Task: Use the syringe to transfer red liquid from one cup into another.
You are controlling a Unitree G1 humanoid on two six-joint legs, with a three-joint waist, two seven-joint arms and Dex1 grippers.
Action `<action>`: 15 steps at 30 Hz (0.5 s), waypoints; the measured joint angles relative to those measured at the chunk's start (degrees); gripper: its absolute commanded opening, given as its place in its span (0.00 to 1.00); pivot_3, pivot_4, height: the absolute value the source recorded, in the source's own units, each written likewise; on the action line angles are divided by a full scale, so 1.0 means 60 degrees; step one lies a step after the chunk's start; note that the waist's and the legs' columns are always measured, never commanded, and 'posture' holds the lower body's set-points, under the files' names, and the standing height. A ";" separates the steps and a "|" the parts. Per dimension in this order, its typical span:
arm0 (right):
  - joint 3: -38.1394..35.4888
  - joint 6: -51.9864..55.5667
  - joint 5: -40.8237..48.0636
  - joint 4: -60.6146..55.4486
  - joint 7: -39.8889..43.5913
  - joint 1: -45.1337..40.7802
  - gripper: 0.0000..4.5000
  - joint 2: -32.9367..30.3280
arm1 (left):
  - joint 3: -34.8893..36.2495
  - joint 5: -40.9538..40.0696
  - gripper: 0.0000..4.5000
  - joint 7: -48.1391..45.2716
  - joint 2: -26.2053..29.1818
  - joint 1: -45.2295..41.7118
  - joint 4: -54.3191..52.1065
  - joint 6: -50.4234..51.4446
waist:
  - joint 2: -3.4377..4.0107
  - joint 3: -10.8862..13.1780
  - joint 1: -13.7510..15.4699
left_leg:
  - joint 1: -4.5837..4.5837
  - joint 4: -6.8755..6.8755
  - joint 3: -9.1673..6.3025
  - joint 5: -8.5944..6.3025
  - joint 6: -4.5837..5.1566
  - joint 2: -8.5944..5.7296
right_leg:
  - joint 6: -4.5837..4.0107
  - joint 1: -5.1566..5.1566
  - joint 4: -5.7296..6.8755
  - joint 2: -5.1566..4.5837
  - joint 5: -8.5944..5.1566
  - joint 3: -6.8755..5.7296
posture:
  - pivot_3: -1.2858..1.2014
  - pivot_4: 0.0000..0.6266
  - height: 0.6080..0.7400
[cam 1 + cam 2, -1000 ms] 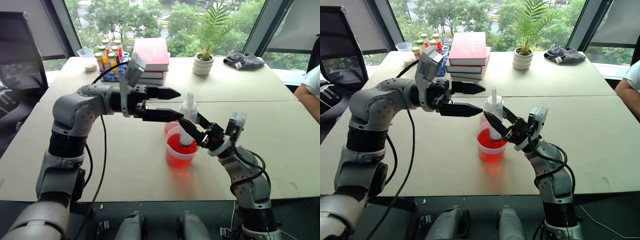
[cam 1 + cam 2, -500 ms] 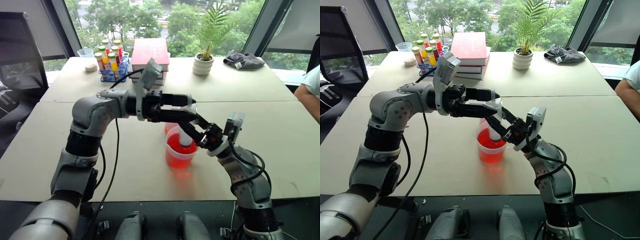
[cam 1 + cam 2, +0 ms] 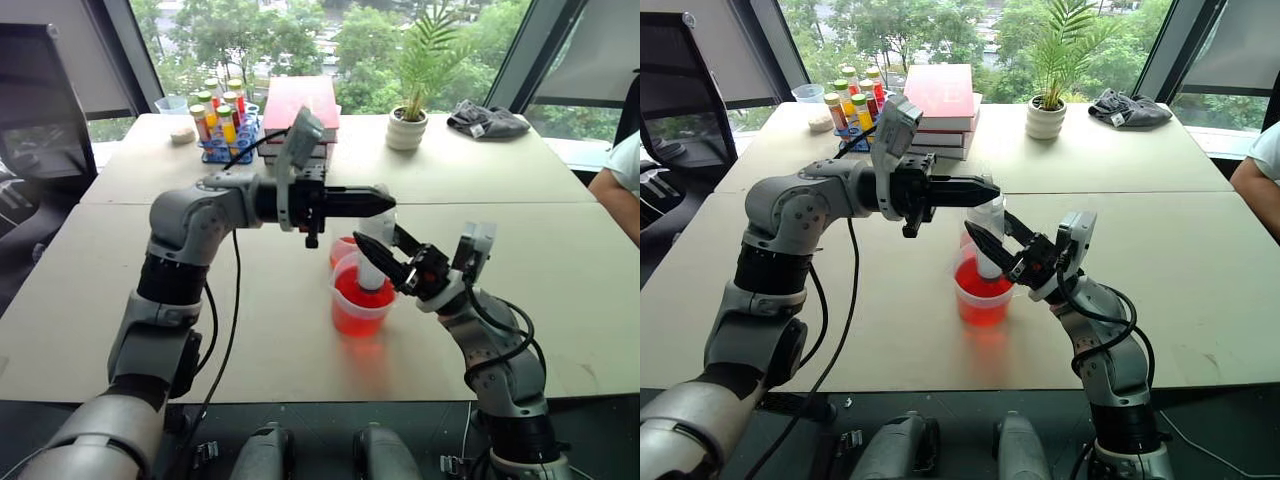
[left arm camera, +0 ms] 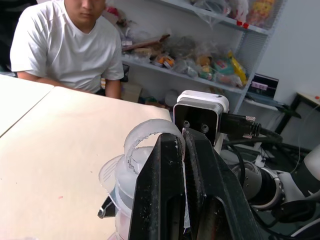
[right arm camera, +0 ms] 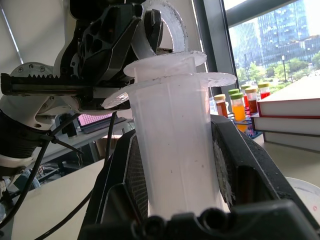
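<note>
The syringe [image 3: 374, 268] stands upright with its lower end in the big cup [image 3: 358, 308], which holds the red liquid [image 3: 981, 300]. My right gripper [image 3: 377, 246] is shut on the syringe's clear barrel [image 5: 175, 150], one finger on each side. My left gripper [image 3: 990, 190] reaches in level from the left and is shut on the thin ring at the top of the white plunger [image 4: 147, 139]. Just behind the big cup stands the small cup [image 3: 341, 248], partly hidden and showing red.
At the back of the table are a rack of capped tubes [image 3: 220, 125], a stack of books [image 3: 300, 112], a potted plant [image 3: 408, 125] and a grey cloth [image 3: 487, 122]. A person in a white T-shirt [image 4: 70, 47] sits at the table's right edge.
My left gripper has moved right to the top of the syringe and closed from wide open onto the plunger ring. The right gripper and syringe have stayed put.
</note>
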 measured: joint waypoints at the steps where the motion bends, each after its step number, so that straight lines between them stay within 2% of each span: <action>1: 0.0002 -0.0006 0.0003 0.0039 0.0000 -0.0035 0.31 0.0001 | 0.0000 0.0020 0.02 -0.0036 0.0009 -0.0031 0.0064 -0.0060 | 0.0000 0.0000 -0.0001 | 0.0000 0.0000 0.0000 0.0000 0.0000 0.0000 | 0.0000 0.0000 0.0000 0.0000 0.0000 0.0000 | 0.52 0.24 1.00; 15: 0.0069 -0.0066 0.0130 0.0453 0.0017 -0.0129 0.31 -0.0004 | -0.0018 0.0366 0.02 -0.0528 0.0162 -0.0718 0.1011 -0.0725 | 0.0000 0.0000 0.0002 | -0.0001 0.0001 0.0001 0.0000 0.0000 0.0000 | 0.0000 0.0000 0.0000 0.0000 0.0000 0.0000 | 0.52 0.24 1.00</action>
